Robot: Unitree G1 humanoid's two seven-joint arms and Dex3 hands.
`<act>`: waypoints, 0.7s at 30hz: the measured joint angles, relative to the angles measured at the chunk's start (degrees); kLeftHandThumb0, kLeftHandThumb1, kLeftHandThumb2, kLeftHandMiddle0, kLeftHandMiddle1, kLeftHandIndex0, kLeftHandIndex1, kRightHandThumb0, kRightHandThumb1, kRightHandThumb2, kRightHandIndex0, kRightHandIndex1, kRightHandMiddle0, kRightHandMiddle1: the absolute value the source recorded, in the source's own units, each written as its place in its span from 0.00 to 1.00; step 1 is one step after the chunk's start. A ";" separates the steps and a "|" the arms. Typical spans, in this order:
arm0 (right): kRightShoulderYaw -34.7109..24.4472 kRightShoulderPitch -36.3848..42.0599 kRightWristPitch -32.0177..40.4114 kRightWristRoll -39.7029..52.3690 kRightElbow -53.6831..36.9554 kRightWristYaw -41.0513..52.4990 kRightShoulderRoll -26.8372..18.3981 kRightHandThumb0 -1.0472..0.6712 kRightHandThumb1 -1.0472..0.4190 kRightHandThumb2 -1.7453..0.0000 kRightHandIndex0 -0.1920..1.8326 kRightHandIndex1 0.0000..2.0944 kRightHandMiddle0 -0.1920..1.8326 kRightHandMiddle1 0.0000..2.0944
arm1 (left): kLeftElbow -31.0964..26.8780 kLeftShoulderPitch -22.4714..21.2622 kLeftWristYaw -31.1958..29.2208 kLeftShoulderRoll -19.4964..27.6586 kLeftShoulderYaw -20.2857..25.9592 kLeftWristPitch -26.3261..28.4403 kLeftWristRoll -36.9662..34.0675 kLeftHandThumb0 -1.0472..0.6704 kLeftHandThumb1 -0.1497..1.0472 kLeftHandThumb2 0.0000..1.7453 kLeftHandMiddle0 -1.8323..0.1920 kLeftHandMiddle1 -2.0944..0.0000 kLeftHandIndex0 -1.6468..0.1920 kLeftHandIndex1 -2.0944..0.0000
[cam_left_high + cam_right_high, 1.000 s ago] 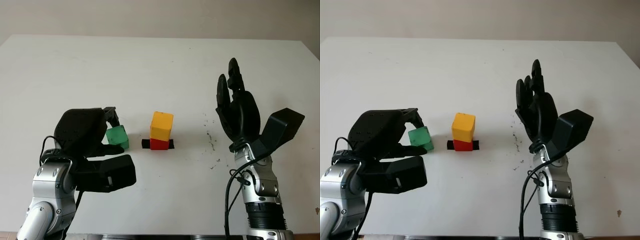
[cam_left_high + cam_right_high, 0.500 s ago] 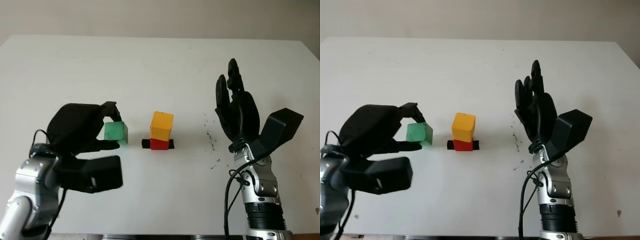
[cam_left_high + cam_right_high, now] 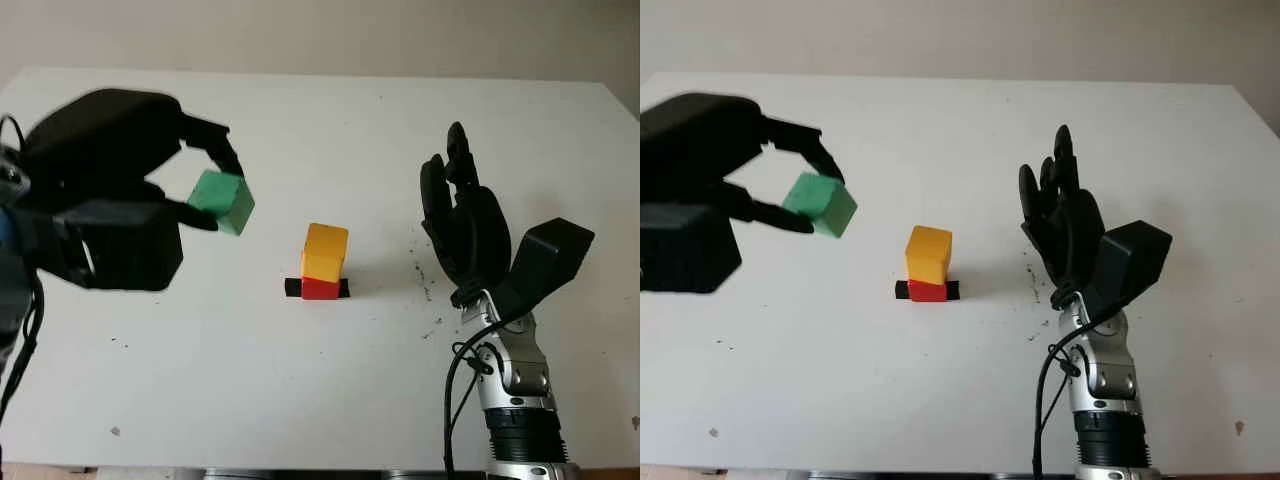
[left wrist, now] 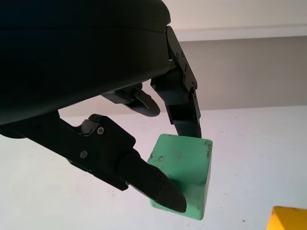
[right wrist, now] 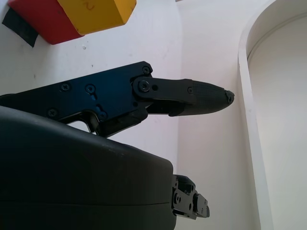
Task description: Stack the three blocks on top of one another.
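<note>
We see the left hand [image 3: 150,175] raised above the white tabletop [image 3: 330,130], its fingers [image 4: 158,184] closed on the green block [image 3: 221,201], which hangs tilted in the air, clear of the surface. Taking the yellow block [image 3: 324,251] as our landmark, the green block sits up and to the left of it, apart from it, with bare tabletop between the two. The yellow block stands squarely on the red block [image 3: 320,289], and the red block rests on a strip of black tape [image 3: 291,288].

In the left wrist view we make out how the green block is gripped: one finger presses its near face and another bears on its upper edge, and a corner of the yellow block shows at the edge of that picture. In the right wrist view we see the sides of the yellow and red blocks and the end of the tape.

The right hand [image 3: 462,225] is to the right of the yellow block, upright and open, holding nothing. Small dark specks [image 3: 425,290] mark the tabletop between it and the yellow block. Beyond the yellow block the tabletop runs bare to its far edge.
</note>
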 measured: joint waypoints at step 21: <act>1.60 0.08 1.22 -0.89 0.70 -1.61 2.68 0.21 0.00 0.74 0.00 0.00 0.01 0.02 | 14.84 -27.72 -17.99 -10.66 -19.31 15.98 4.46 0.44 0.88 0.04 0.64 0.98 0.32 0.85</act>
